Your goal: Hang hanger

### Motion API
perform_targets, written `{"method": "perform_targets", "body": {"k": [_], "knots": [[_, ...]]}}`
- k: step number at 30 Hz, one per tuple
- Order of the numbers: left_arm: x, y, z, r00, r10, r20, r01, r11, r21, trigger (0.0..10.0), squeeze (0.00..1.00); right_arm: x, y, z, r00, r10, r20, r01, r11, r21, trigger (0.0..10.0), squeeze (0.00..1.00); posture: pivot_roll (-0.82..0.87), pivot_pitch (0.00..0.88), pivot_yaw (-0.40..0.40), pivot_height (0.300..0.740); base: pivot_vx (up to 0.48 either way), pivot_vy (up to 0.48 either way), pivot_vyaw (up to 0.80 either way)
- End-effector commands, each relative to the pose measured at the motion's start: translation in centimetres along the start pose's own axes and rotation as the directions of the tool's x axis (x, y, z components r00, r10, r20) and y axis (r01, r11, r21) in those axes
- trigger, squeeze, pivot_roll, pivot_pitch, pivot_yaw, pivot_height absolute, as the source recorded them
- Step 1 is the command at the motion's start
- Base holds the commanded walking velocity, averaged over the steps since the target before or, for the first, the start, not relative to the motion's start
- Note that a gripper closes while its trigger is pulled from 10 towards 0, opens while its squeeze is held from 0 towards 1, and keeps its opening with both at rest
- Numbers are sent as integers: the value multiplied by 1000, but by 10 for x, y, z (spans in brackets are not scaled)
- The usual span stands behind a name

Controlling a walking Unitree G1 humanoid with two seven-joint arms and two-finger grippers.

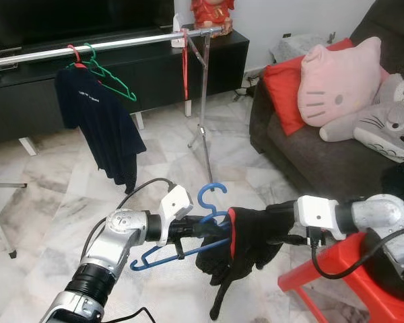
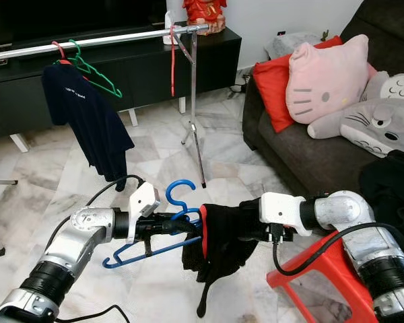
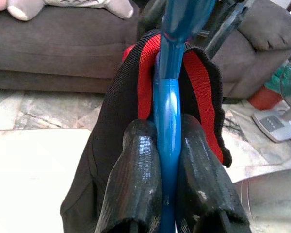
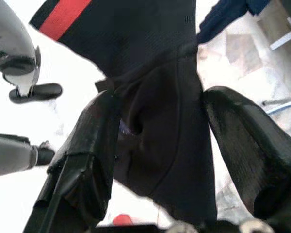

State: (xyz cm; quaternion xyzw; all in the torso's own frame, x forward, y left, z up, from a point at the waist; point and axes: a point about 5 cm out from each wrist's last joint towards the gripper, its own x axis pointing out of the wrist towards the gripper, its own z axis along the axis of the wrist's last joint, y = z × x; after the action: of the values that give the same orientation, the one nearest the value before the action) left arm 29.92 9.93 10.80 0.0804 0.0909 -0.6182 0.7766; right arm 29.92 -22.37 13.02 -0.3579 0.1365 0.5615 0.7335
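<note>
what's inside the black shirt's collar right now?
The blue hanger runs into the red-lined collar of the black shirt, gripped by the left end effector. Its far arm is covered by fabric. The right end effector is open around the shirt.

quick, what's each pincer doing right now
left pincer: closed on the blue hanger
right pincer: fingers around the black garment

rail: bare stretch between green hanger and red hanger | navy T-shirt fills the space under the rail's left part | stand pole blocks under the right end | sofa walls the right side | marble floor ahead open | red stool just beside right arm
</note>
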Motion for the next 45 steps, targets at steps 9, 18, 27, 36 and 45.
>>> {"method": "perform_targets", "body": {"k": [9, 18, 27, 36, 45], "knots": [[7, -7, 17, 997, -64, 54, 60, 997, 57, 10000, 0, 10, 0, 5, 996, 64, 59, -64, 998, -2, 10000, 0, -100, 33, -51, 740, 0, 0, 0], [8, -9, 17, 997, -68, 48, 65, 996, 60, 10000, 0, 9, 1, 2, 993, 99, 61, -101, 995, 27, 0, 0, -101, 41, -54, 740, 0, 0, 0], [9, -9, 17, 997, -69, 43, 66, 996, 63, 10000, 0, 11, 1, 0, 992, 112, 63, -115, 992, 50, 0, 0, -100, 44, -50, 740, 0, 0, 0], [9, -8, 17, 998, -59, 37, 57, 996, 72, 10000, 0, 16, 3, 4, 988, 128, 91, -133, 990, 55, 0, 0, -96, 44, -49, 740, 0, 0, 0], [9, -6, 19, 998, -50, 40, 47, 996, 81, 10000, 0, 20, 4, 8, 982, 141, 123, -149, 987, 62, 0, 0, -96, 44, -51, 740, 0, 0, 0]]}}
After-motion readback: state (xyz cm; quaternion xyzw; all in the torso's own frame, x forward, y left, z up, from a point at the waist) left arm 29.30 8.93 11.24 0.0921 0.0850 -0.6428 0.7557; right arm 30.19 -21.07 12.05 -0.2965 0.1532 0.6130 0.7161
